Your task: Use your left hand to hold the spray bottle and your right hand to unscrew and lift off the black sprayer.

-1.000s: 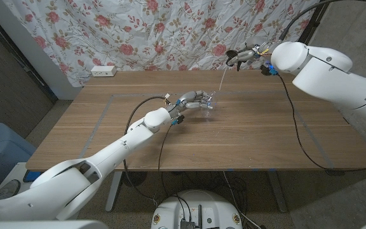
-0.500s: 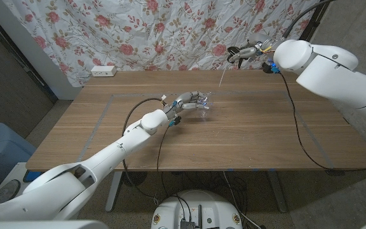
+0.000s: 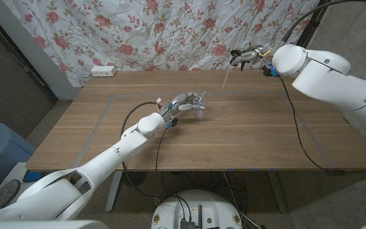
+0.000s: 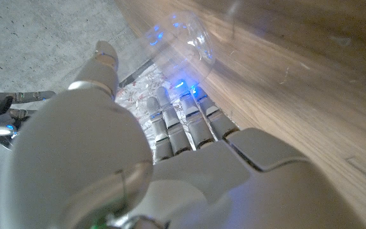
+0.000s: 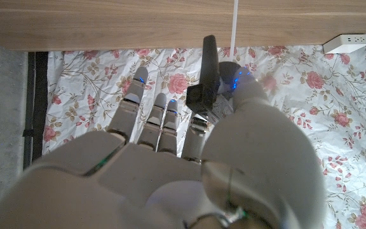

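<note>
the black sprayer (image 3: 236, 57) is off the spray bottle (image 3: 199, 105) and well apart from it, up at the far right of the table (image 3: 253, 137). its thin tube (image 3: 224, 78) hangs straight down, tip clear of the wood. the right hand (image 3: 248, 53) has its fingers clamped on the sprayer, arm raised and reaching inward. the clear bottle stands mid-table in the left hand (image 3: 184, 103), fingers (image 4: 182, 119) wrapped around it and the arm stretched low across the wood. judgement: lift-off looks complete; the left hand is the nearer to the bottle.
</note>
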Tool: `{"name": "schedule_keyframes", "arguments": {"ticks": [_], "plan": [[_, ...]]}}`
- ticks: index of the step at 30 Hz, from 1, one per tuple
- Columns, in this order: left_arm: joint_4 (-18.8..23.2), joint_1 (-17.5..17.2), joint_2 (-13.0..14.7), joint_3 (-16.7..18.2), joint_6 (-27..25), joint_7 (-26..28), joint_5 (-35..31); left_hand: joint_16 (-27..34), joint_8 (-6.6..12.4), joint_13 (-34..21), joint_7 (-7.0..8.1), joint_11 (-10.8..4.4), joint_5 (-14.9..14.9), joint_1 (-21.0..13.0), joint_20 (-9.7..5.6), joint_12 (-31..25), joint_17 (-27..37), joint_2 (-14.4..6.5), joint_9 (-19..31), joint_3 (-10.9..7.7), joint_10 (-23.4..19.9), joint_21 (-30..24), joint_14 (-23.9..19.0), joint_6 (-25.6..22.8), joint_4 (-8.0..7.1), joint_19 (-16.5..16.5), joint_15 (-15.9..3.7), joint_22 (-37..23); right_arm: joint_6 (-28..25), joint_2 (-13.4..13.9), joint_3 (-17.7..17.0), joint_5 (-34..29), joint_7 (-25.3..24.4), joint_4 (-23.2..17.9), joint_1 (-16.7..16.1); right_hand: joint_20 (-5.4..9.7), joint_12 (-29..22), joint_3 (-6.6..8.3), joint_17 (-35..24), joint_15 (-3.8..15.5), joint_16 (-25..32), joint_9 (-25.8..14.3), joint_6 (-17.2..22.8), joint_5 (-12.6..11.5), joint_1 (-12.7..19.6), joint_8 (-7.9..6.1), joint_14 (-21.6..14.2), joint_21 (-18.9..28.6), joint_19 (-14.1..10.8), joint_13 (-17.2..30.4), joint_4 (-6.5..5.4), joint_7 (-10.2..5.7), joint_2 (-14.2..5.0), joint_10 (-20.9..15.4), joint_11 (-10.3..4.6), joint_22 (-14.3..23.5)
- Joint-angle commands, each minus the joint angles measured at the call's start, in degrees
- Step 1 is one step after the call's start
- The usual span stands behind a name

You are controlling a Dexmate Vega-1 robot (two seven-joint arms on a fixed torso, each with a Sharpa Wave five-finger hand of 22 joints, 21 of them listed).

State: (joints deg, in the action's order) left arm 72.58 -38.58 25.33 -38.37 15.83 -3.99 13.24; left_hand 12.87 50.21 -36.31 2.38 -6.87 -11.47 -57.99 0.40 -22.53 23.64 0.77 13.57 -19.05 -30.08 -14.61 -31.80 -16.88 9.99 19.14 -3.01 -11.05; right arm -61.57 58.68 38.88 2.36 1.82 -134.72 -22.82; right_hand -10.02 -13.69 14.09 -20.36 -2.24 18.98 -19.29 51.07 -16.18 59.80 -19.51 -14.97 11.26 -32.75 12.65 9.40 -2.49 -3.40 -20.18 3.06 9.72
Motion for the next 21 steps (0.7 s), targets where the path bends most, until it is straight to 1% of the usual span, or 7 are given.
{"name": "schedule_keyframes", "arguments": {"ticks": [1, 3, 7, 13, 15, 18, 21], "plan": [[0.1, -1.8, 0.1, 1.3, 0.7, 0.7, 2.3, -0.3, 14.09, 0.5, 6.4, -5.44, -0.3, 2.5, 0.29, 1.0, -0.4, -5.1, -0.4, -0.17, -4.4, 0.3, 0.9, -6.2, -0.21, -0.6, -8.54, -0.2, -0.7, -0.8, 3.1, -3.3, -1.7, 1.7, -0.2, 0.62, 0.0, 0.24, -0.2, 0.47, 0.4, -0.1, 0.7, -0.4, 0.3, -0.12, -0.4, 0.0, -0.2, 0.1, -0.04, -0.9, -0.24, -0.7, 0.11, 0.2], [0.1, -2.1, 0.1, 1.4, 0.8, 0.9, 2.5, -0.6, 13.37, 1.0, 7.02, -5.58, -0.3, 2.7, 0.38, 1.6, -0.8, -4.8, -1.0, -0.26, -3.9, 0.4, 1.2, -6.1, -0.21, -0.9, -8.25, -0.2, -0.9, -1.1, 3.6, -4.0, -2.0, 2.1, -0.2, 1.04, -0.1, 0.19, -0.3, 0.74, 0.5, -0.1, 0.7, -0.4, 0.2, -0.12, -0.6, 0.0, -0.3, 0.2, -0.07, -1.03, -0.2, -1.0, -0.15, 0.2], [0.2, -2.6, 0.0, 1.8, 1.0, 1.3, 3.1, -1.0, 11.95, 1.9, 7.24, -5.69, -0.3, 3.1, 0.53, 2.6, -1.6, -4.4, -1.8, -0.41, -3.0, 0.7, 2.0, -5.6, -0.2, -1.4, -8.03, -0.2, -0.4, -1.5, 3.8, -4.1, -1.6, 3.0, -0.5, 1.12, 0.0, 0.1, -0.4, 1.3, 0.5, -0.1, 0.5, -0.3, 0.1, 0.0, -0.5, 0.0, -0.3, 0.2, -0.14, -1.37, -0.15, -1.0, -0.21, 0.2], [0.3, -3.0, 0.3, 2.0, 0.9, 1.3, 3.3, -1.5, 10.59, 2.9, 7.34, -5.76, -0.3, 3.4, 0.58, 3.7, -2.5, -3.9, -2.6, -0.57, -2.1, 1.0, 3.0, -5.7, -0.23, -2.1, -7.81, -0.1, -0.1, -2.6, 4.2, -4.6, -1.9, 4.6, -1.0, 1.05, 0.1, -0.04, -0.4, 1.14, 0.5, 0.0, 0.4, -0.3, -0.1, 0.12, -0.5, 0.0, -0.4, 0.2, -0.24, -1.37, -0.05, -0.8, -0.36, 0.2], [0.4, -3.2, 0.4, 2.1, 0.8, 1.4, 3.4, -2.0, 9.41, 3.8, 7.48, -5.76, -0.3, 3.5, 0.79, 4.5, -3.1, -3.7, -3.1, -0.65, -1.7, 1.3, 4.6, -5.5, -0.14, -2.8, -7.47, -0.1, 0.2, -2.8, 4.1, -4.5, -1.8, 5.2, -1.1, 1.02, 0.1, -0.08, -0.4, 1.15, 0.5, 0.0, 0.3, -0.3, -0.1, 0.16, -0.5, 0.0, -0.4, 0.2, -0.27, -1.39, -0.02, -0.8, -0.46, 0.2], [0.5, -3.3, 0.6, 2.1, 0.8, 1.3, 3.6, -2.2, 8.53, 4.4, 7.53, -5.78, -0.2, 3.5, 0.82, 5.0, -3.6, -3.3, -3.4, -0.59, -1.5, 1.6, 5.5, -5.4, -0.08, -3.6, -7.14, -0.1, 0.4, -3.3, 3.8, -4.3, -2.0, 6.0, -1.6, 1.07, 0.2, -0.15, -0.5, 1.26, 0.4, 0.0, 0.4, -0.3, -0.2, 0.17, -0.3, 0.0, -0.3, 0.2, -0.32, -1.46, 0.02, -0.7, -0.47, 0.2], [0.7, -3.4, 0.8, 2.1, 0.6, 1.3, 3.4, -2.4, 6.38, 5.9, 8.26, -5.78, -0.2, 3.7, 0.86, 6.2, -4.8, -3.1, -3.7, -0.59, -0.9, 2.3, 7.2, -5.0, -0.19, -5.4, -6.57, 0.0, 0.6, -3.8, 3.4, -4.0, -2.6, 6.8, -2.3, 1.06, 0.3, -0.19, -0.5, 1.31, 0.4, 0.0, 0.4, -0.3, -0.3, 0.18, -0.2, 0.0, -0.3, 0.2, -0.34, -1.47, 0.03, -0.6, -0.47, 0.2]]}}
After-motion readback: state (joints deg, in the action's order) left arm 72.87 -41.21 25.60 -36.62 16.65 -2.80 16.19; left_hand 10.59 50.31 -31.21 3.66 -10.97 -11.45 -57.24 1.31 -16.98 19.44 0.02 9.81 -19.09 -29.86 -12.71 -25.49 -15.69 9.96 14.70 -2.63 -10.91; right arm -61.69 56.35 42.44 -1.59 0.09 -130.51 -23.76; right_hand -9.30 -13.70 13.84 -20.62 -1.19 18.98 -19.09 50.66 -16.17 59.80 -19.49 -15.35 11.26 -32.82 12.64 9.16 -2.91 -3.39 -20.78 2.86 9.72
